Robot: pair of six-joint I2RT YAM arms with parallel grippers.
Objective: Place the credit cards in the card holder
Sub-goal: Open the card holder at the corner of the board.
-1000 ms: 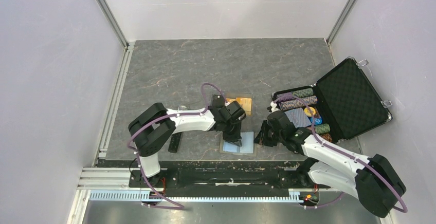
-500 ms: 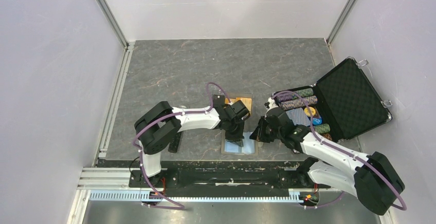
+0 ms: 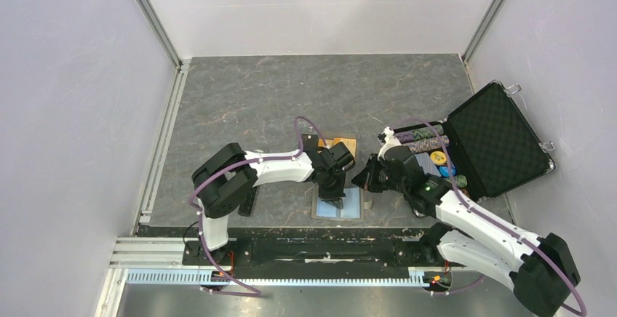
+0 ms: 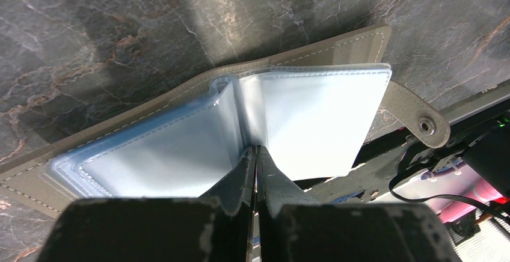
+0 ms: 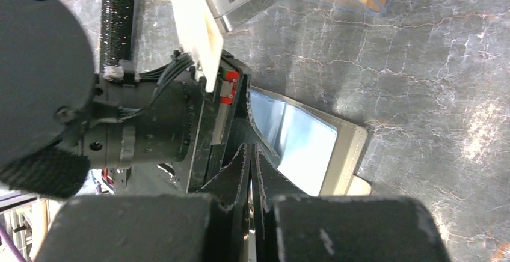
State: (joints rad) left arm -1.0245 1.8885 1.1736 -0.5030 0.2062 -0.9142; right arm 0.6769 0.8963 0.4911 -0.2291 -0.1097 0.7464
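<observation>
Grey surface point(image 3: 291, 91): card holder point(image 3: 351, 205) is laid open at near-edge centre, long axis along that edge, inner leaf pinched by left end effector point(image 4: 255, 154). Right end effector point(image 5: 251, 151), fingers together, is held just beside its right end. Credit cards point(image 3: 345, 145) are seen just beyond, toward the far edge.

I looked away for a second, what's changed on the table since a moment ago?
The right gripper, shut, has risen beside the card holder. The left gripper has barely moved, still pinching the holder's pale-blue inner sleeve. The orange cards and chip case stayed put.

left pincer point(image 4: 255, 149) and right pincer point(image 5: 251, 148) both closed
</observation>
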